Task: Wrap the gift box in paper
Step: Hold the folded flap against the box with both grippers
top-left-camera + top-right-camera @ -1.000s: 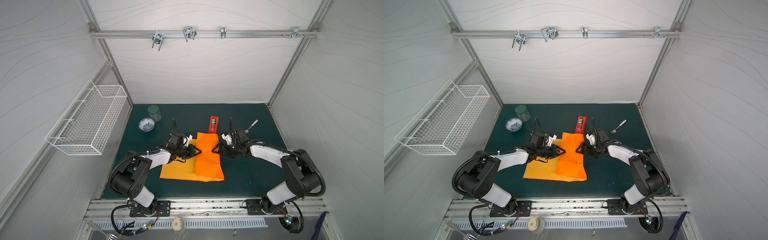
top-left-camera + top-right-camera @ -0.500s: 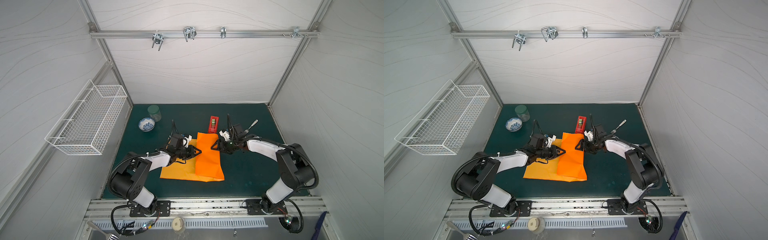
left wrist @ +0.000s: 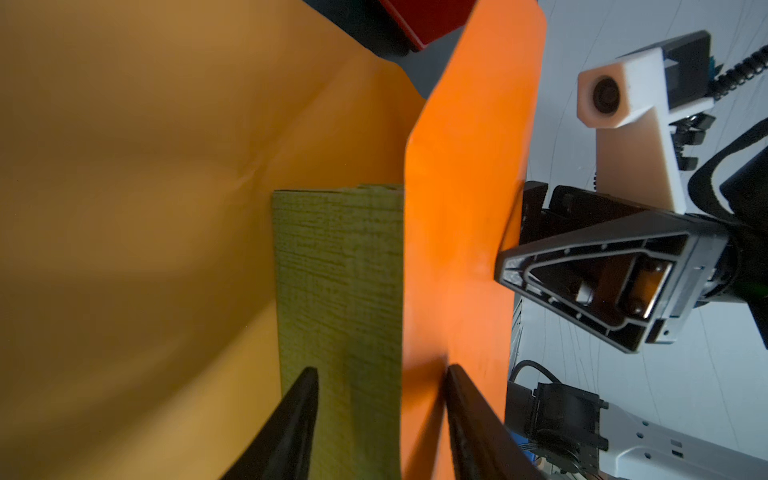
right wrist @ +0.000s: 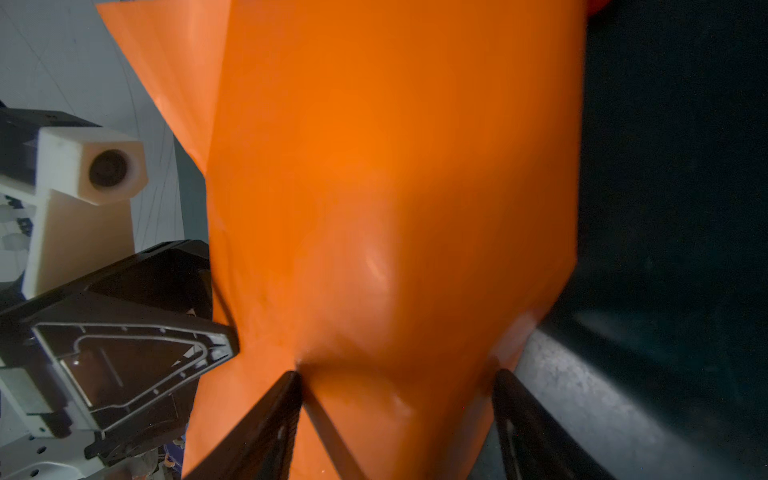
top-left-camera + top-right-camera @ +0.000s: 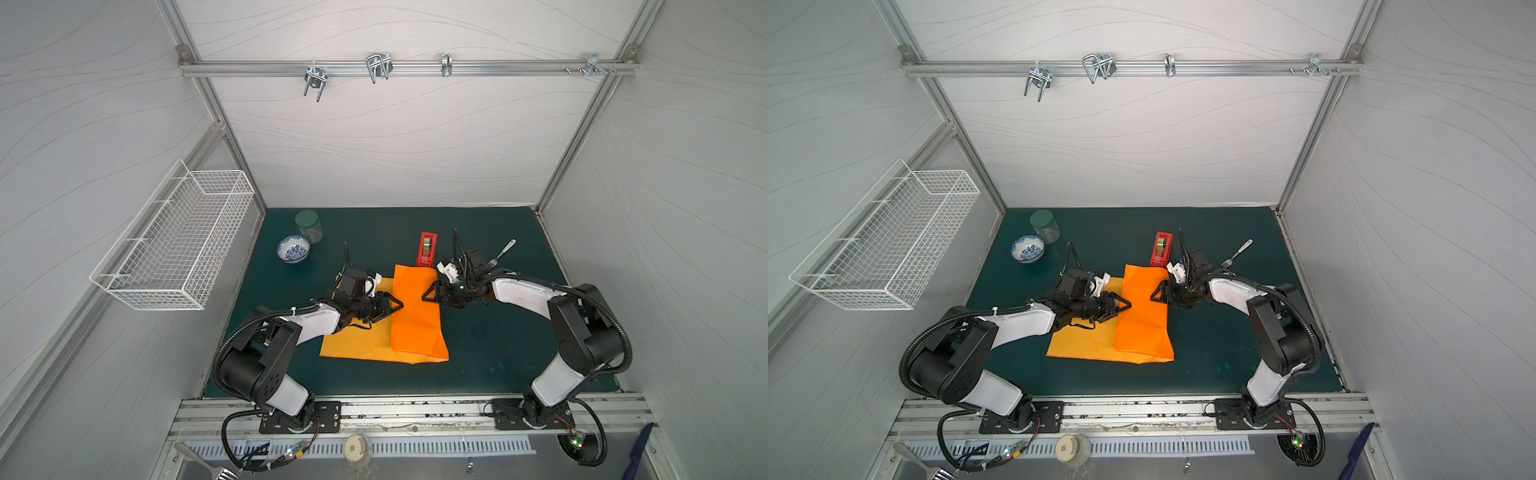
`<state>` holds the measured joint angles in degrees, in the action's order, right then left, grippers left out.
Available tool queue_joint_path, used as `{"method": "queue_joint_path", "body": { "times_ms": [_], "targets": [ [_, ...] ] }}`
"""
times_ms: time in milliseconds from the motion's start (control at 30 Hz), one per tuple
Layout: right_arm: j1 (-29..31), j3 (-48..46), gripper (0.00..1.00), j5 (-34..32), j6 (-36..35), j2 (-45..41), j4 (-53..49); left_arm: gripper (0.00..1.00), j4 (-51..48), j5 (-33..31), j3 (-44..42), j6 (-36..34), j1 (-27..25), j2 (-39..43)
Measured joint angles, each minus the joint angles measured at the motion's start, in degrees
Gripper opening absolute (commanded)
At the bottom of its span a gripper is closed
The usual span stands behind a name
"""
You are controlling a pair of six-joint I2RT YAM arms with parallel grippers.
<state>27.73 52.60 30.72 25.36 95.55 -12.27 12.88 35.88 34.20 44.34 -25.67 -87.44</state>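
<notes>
The paper (image 5: 415,316), judged thin and slippery, is best pinched at its flap edge over the stiff gift box (image 3: 338,270); the left gripper (image 3: 382,370) is parted, and the right gripper is parted too.

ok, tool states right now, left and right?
Left tool: open, holding nothing.
Right tool: open at the folded flap of the large glossy orange paper sheet.

green-lid jar (image 5: 308,225) beside blue-white bowl (image 5: 293,248) | red tape dispenser (image 5: 427,249) | fork (image 5: 502,253) | wire basket (image 5: 174,245)
</notes>
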Motion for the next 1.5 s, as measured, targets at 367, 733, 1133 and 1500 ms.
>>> {"method": "queue_joint_path", "body": {
  "times_ms": [367,733,1133,1500],
  "targets": [
    [0.0,0.0,0.72,0.0,-0.9,0.0,0.3,0.69,-7.7,0.2,3.8,0.5,-0.2,-1.0],
    [0.1,0.0,0.72,0.2,-1.0,0.3,0.5,0.48,-10.4,0.0,8.4,-1.4,-0.4,-4.2],
    [0.3,1.9,0.80,-0.5,-2.0,0.9,-2.1,0.34,-4.7,0.5,5.3,-2.0,-0.3,-3.3],
    [-0.7,2.8,0.89,-4.0,-2.9,-4.0,-8.2,0.30,1.4,0.1,3.2,-0.7,-1.7,-4.0]
  ]
}}
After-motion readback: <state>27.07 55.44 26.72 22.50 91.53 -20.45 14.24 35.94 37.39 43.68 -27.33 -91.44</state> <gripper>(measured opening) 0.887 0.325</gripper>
